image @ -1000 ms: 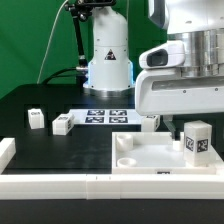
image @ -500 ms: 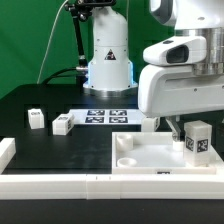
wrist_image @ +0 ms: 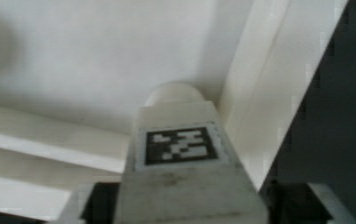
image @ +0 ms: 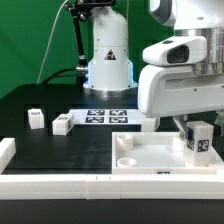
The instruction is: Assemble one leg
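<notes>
The fingers look clamped on the small white plastic cuboid leg with its black-and-white square tag, probably so it can be turned or pressed home. The leg stands upright between them, long axis vertical, tag facing outward, its foot on the large flat white square tabletop on the black counter.
</notes>
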